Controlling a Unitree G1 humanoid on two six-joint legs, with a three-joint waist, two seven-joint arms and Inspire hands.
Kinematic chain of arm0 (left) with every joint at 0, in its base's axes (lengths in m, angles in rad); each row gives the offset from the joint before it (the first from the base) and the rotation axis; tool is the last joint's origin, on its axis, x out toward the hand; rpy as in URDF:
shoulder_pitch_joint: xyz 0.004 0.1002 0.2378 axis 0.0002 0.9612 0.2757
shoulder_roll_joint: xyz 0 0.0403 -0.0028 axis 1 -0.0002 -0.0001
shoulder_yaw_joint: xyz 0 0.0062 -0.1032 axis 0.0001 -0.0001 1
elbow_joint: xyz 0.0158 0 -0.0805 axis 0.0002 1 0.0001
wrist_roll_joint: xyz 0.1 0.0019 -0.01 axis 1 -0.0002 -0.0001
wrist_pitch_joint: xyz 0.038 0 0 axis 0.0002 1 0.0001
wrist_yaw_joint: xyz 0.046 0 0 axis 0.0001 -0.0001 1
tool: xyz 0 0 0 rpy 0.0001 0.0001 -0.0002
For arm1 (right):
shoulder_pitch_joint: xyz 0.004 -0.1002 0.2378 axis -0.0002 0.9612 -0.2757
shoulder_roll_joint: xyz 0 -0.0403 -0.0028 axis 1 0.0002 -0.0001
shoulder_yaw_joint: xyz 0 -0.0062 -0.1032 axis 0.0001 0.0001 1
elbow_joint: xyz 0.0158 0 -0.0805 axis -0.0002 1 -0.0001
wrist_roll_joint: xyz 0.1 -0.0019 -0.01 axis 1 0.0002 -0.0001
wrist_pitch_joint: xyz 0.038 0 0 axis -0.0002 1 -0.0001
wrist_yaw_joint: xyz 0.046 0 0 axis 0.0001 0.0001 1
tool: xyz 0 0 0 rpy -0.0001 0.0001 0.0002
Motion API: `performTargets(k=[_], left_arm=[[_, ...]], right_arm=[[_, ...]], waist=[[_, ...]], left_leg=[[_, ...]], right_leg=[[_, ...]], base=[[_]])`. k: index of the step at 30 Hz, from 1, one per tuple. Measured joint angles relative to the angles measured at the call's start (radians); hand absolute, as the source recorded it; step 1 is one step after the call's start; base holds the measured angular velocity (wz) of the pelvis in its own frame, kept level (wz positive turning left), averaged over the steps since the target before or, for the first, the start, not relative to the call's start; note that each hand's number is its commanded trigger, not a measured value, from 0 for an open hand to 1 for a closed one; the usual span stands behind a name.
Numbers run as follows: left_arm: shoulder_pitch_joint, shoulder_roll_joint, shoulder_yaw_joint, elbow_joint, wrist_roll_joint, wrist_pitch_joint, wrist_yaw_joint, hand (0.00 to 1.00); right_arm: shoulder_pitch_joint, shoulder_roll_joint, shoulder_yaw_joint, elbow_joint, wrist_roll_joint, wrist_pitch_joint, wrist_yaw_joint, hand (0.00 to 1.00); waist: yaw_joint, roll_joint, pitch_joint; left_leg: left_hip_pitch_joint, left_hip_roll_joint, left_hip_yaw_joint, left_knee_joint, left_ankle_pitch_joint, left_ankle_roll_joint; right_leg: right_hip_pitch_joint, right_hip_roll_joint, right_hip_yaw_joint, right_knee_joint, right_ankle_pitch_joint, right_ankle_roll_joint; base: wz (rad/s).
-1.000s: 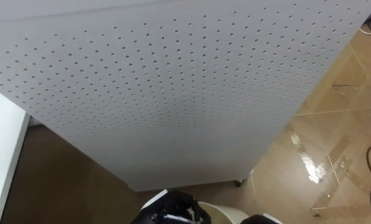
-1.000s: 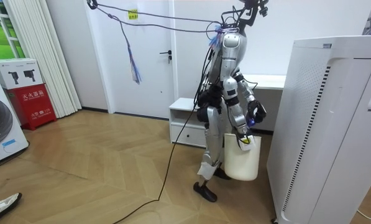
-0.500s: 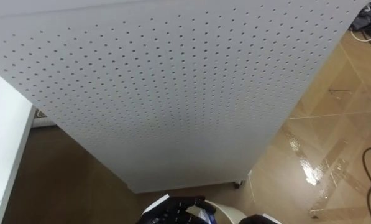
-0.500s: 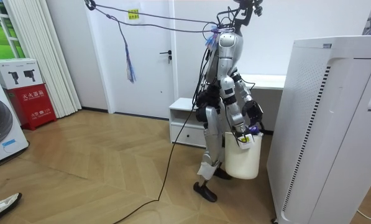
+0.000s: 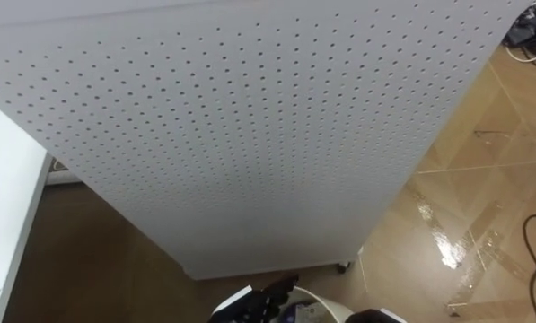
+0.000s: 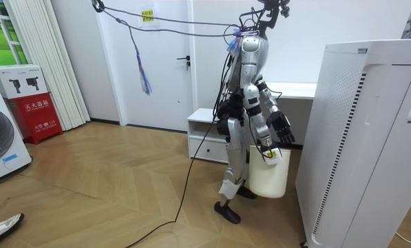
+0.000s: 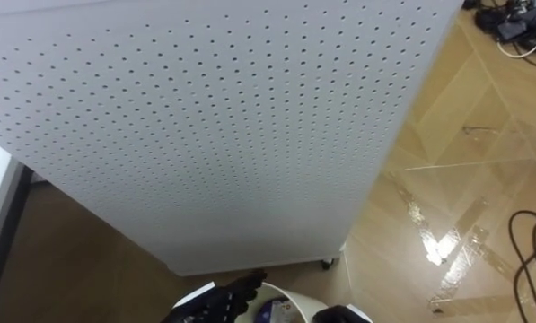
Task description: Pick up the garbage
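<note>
we've got the left hand (image 5: 254,307) gone from clenched to fingers splayed above the bin (image 5: 335,305), bluish garbage (image 5: 299,313) now lying inside it (right hand (image 6: 266,146) at the bin's rim, grip we can't tell), so we read this drop as done.

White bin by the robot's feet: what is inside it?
A bluish-purple piece lies inside the white bin. The left hand, fingers spread above the rim, covers part, and the bin's depth is out of view.
</note>
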Motion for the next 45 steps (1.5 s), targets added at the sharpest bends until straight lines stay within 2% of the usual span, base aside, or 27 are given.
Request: performTargets(k=[11,17,20,23,25,28,32,35,38,41,45], left_arm=[[0.002,0.002,-0.002,0.07,0.024,0.001,-0.018,0.0],[0.003,0.003,0.002,0.161,0.056,0.0,-0.013,0.0],[0.017,0.008,0.008,0.245,0.067,0.0,0.012,0.0],[0.043,0.013,0.06,0.32,0.079,-0.007,0.028,0.0],[0.066,0.015,0.107,0.386,0.088,-0.008,0.058,0.0],[0.086,0.014,0.135,0.463,0.088,-0.009,0.1,0.0],[0.128,0.015,0.195,0.494,0.087,-0.011,0.123,0.0],[0.177,0.013,0.254,0.498,0.081,-0.026,0.14,0.0],[0.233,0.007,0.31,0.512,0.047,-0.029,0.155,0.0],[0.25,0.004,0.341,0.543,-0.008,-0.027,0.156,0.0],[0.294,-0.019,0.449,0.572,-0.053,-0.021,0.158,0.0]], right_arm=[[0.005,-0.004,0.0,0.004,-0.001,0.0,0.008,1.0],[0.016,-0.003,-0.001,0.02,0.002,-0.004,0.011,1.0],[0.046,-0.002,-0.002,0.063,0.012,-0.007,0.013,1.0],[0.081,-0.004,-0.007,0.113,0.04,-0.026,0.021,1.0],[0.129,-0.006,-0.023,0.139,0.041,-0.035,0.021,1.0],[0.186,-0.012,-0.056,0.154,0.082,-0.043,0.019,1.0],[0.228,-0.016,-0.122,0.165,0.082,-0.049,0.022,1.0],[0.272,-0.018,-0.176,0.163,0.106,-0.064,0.024,1.0],[0.319,-0.015,-0.243,0.162,0.117,-0.065,0.02,1.0],[0.347,-0.009,-0.286,0.163,0.119,-0.063,0.019,1.0],[0.383,-0.001,-0.354,0.163,0.119,-0.054,0.018,1.0]], waist=[[-0.002,0.0,-0.0004],[-0.001,0.0,-0.0015],[0.0,-0.003,-0.0091],[-0.002,-0.004,-0.0172],[-0.001,-0.005,-0.03],[-0.006,-0.006,-0.0326],[-0.027,-0.006,-0.0333],[-0.041,-0.011,-0.0367],[-0.053,-0.023,-0.0459],[-0.053,-0.029,-0.048],[-0.049,-0.036,-0.0452]], left_leg=[[0.003,0.0,0.001,-0.001,0.001,0.001],[0.029,-0.003,-0.004,-0.01,0.001,0.001],[0.076,-0.007,-0.006,-0.033,0.002,0.001],[0.11,-0.005,-0.008,-0.051,0.002,0.0],[0.139,-0.003,-0.01,-0.074,0.002,-0.002],[0.2,-0.007,-0.01,-0.108,0.003,-0.002],[0.262,-0.018,-0.009,-0.144,0.003,-0.002],[0.315,-0.02,-0.005,-0.176,0.002,-0.003],[0.372,-0.022,-0.001,-0.209,0.0,-0.006],[0.405,-0.02,0.0,-0.219,-0.007,-0.011],[0.468,-0.017,0.016,-0.234,-0.022,-0.016]], right_leg=[[0.002,-0.001,-0.001,-0.001,0.0,0.0],[0.032,0.003,-0.007,-0.01,-0.001,0.001],[0.079,0.003,-0.01,-0.035,-0.002,0.004],[0.118,0.008,-0.017,-0.065,0.001,0.005],[0.158,0.02,-0.019,-0.113,0.015,0.006],[0.219,0.019,-0.021,-0.142,0.018,0.011],[0.278,0.021,-0.017,-0.183,0.018,0.018],[0.322,0.022,-0.016,-0.212,0.02,0.021],[0.378,0.027,-0.007,-0.241,0.018,0.025],[0.413,0.033,-0.002,-0.264,0.018,0.025],[0.46,0.037,0.021,-0.271,0.009,0.024]], base=[[0.0],[0.02],[0.03],[0.01],[0.0],[0.01],[0.0],[-0.05],[-0.02],[-0.07],[-0.18]])
